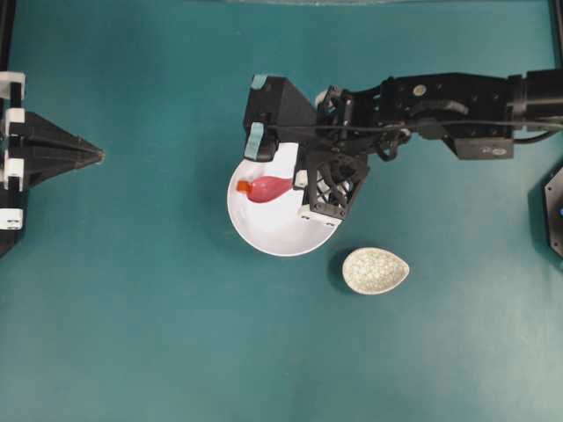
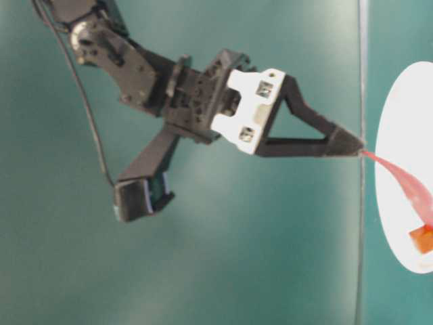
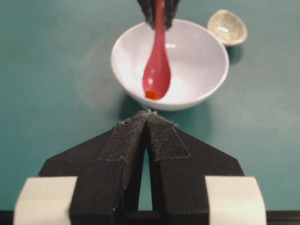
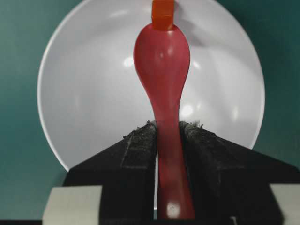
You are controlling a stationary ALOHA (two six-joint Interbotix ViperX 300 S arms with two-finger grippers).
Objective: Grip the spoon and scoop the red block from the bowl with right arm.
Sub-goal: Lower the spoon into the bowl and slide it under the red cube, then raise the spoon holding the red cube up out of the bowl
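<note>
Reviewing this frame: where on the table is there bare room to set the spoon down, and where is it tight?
Bare teal table lies between the left gripper and the bowl, and along the near edge below the speckled dish. It is crowded over the bowl, where the right gripper holds the spoon against the red block.

The surface [image 1: 132, 308] was a flat teal. On it sat a plain white bowl [image 1: 264, 230], with a glossy pink-red spoon [image 1: 271, 188] and a small red-orange block [image 1: 244, 186] inside. A little dish [image 1: 376, 270] nearby was beige with a crackled speckle. Both arms were black with white brackets; the right one [image 1: 440, 110] carried pale teal tape patches.
</note>
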